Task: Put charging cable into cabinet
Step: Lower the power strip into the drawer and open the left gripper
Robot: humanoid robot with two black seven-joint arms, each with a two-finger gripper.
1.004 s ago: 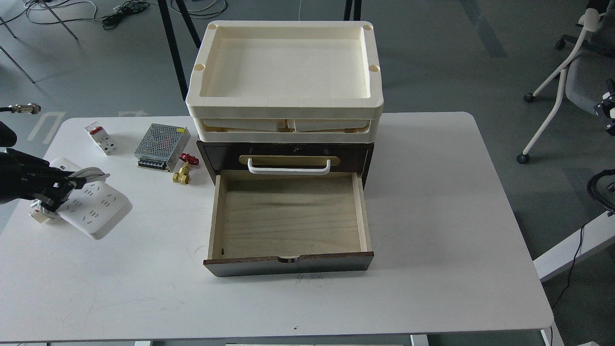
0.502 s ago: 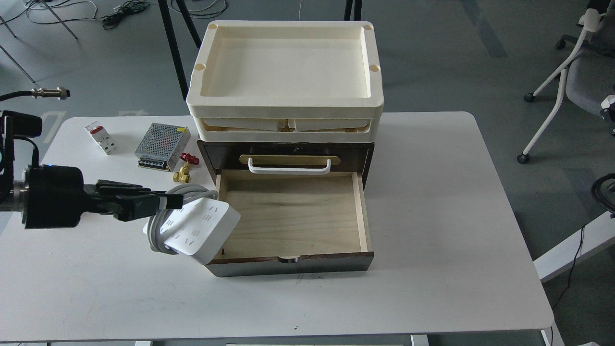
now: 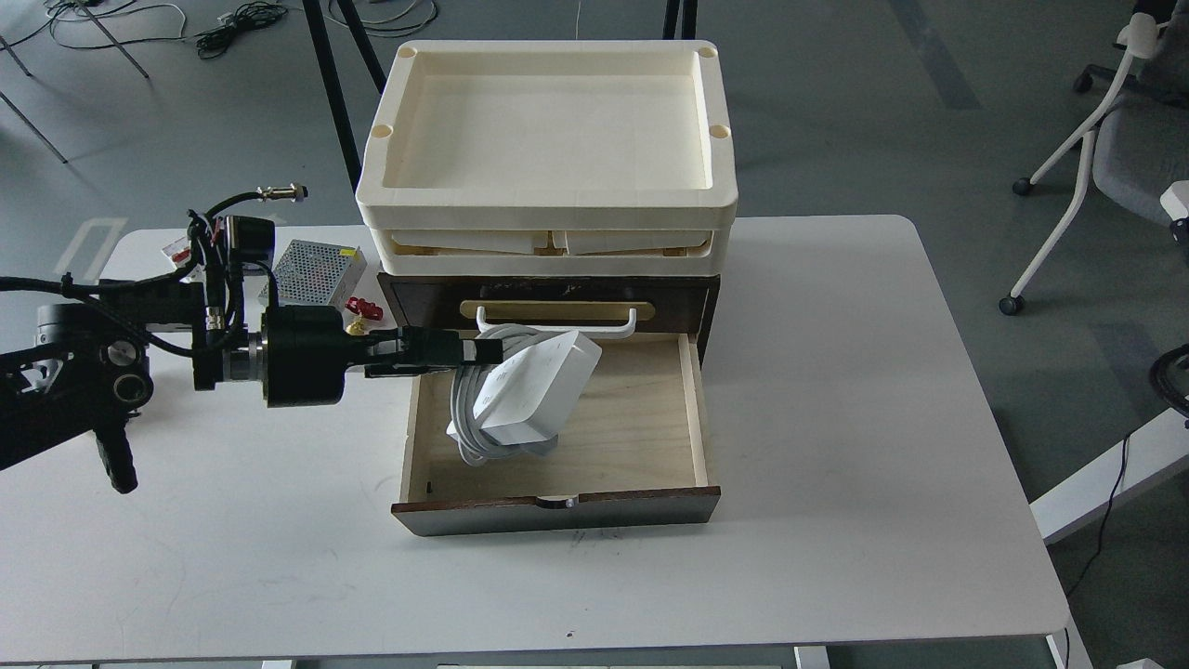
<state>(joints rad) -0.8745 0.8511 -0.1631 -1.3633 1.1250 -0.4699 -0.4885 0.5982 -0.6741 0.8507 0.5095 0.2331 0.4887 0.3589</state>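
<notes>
Hanging position: charging cable (image 3: 531, 388) is suspended over the open drawer of the cabinet (image 3: 557, 497), tilted, long axis running 1 to 7 o'clock.
Bearing: drawer floor lies directly below; cord loops droop at 7 o'clock.
Left hand (image 3: 483, 351): clenched on the strip's upper end.
Right hand: out of view.
</notes>
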